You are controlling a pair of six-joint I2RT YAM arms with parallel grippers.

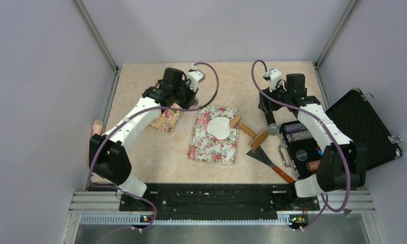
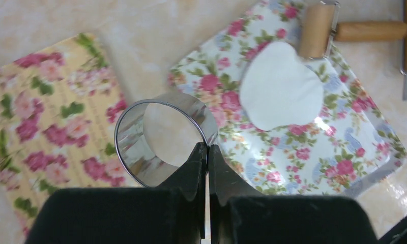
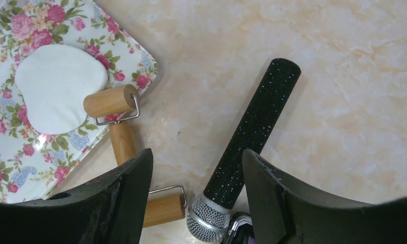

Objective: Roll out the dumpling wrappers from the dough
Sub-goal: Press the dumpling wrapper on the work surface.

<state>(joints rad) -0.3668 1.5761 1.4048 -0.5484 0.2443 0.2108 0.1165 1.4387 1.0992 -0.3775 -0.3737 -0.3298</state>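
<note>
My left gripper (image 2: 207,147) is shut on the wall of a shiny metal ring cutter (image 2: 133,147) and holds it above the gap between two floral trays; it also shows in the top view (image 1: 185,104). A pale round patch shows through the ring; I cannot tell whether it is a dumpling wrapper or the table. A white dough sheet (image 2: 280,91) with an uneven rounded outline lies on the white floral tray (image 2: 364,147). A wooden roller (image 2: 318,23) rests at that tray's edge. My right gripper (image 3: 196,168) is open and empty above a black microphone (image 3: 252,127).
A yellow floral tray (image 2: 38,127) lies left of the white one. A metal scraper (image 1: 265,157) lies right of the roller (image 1: 242,127). An open black case (image 1: 354,127) with several items stands at the right. A pink object (image 1: 97,126) sits at the left edge.
</note>
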